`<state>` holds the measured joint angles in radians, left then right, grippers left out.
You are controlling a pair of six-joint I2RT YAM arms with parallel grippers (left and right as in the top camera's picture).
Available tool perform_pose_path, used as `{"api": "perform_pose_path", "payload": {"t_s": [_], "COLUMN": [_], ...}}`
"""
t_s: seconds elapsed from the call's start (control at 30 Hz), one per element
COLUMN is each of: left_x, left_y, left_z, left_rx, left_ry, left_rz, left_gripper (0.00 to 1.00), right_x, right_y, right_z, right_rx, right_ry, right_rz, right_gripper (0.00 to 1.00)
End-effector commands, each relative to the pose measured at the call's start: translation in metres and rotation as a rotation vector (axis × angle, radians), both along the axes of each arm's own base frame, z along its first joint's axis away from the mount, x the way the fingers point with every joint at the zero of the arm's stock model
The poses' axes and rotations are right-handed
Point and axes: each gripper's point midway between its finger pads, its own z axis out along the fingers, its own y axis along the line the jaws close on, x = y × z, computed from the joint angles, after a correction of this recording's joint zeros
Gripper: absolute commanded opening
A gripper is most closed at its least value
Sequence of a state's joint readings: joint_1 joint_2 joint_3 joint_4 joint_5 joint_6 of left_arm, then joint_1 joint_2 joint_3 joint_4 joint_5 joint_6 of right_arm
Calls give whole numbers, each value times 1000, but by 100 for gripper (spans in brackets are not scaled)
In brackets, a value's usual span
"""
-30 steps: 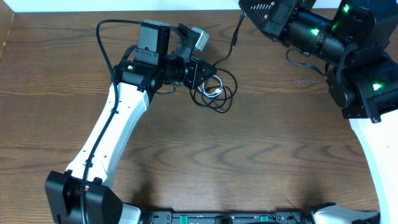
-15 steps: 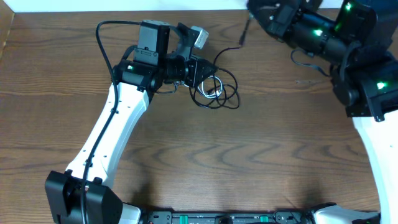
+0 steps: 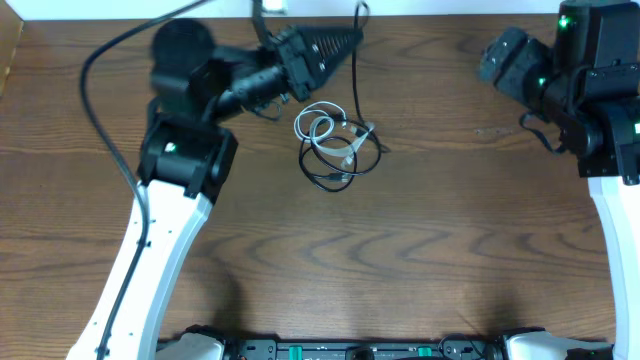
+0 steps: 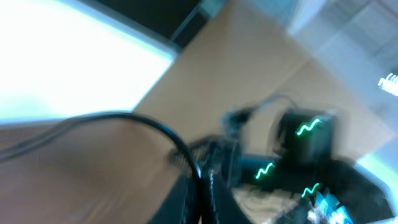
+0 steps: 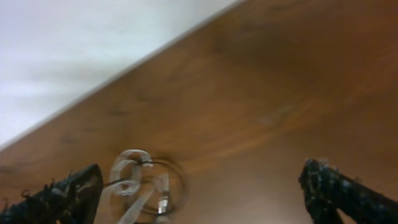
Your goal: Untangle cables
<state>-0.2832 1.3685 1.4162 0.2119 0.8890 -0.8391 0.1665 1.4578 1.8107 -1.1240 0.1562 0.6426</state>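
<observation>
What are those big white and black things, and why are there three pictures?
Those are two robot arms, the left arm and the right arm, at a wooden table. One picture looks down from above. The other two come from small cameras on each arm's wrist. On the table lies a little heap of cables: a white cable looped up with thin black ones. The left gripper, that arm's two-finger hand, is pinched shut and seems to hold a black cable that runs down into the heap; its own picture is blurry. The right gripper is open and holds nothing.
</observation>
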Motion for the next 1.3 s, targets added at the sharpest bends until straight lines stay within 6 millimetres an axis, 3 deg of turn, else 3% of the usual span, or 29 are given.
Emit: {"api": "perform_pose_path", "payload": {"t_s": [0.0, 0.13, 0.33, 0.43, 0.6, 0.73, 0.77, 1.07, 1.27], "left_x": [-3, 6, 23, 27, 36, 36, 37, 31, 17], "left_y": [14, 26, 42, 41, 28, 40, 45, 51, 43], "left_z": [42, 58, 63, 60, 38, 63, 69, 86, 92], "left_rx": [-202, -313, -411, -464, -500, -617, -658, -709, -702], "left_ry": [107, 143, 196, 274, 417, 355, 356, 351, 368], "left_rz": [47, 112, 224, 222, 311, 348, 358, 349, 273], "left_gripper": [7, 8, 7, 7, 7, 7, 7, 7, 8], "right_x": [-10, -26, -38, -42, -41, -39, -37, -20, 15], "right_y": [-27, -27, -11, 3, 57, 82, 96, 152, 176], "right_z": [-3, -29, -76, -106, -154, -186, -195, -227, -233], "right_rx": [-164, -170, -109, -53, 175, 248, 286, 388, 593], "right_ry": [42, 155, 292, 356, 382, 363, 335, 134, 71], "right_rz": [-44, -24, 51, 101, 283, 367, 416, 542, 408], "right_gripper": [99, 99, 99, 99, 99, 99, 99, 99, 99]}}
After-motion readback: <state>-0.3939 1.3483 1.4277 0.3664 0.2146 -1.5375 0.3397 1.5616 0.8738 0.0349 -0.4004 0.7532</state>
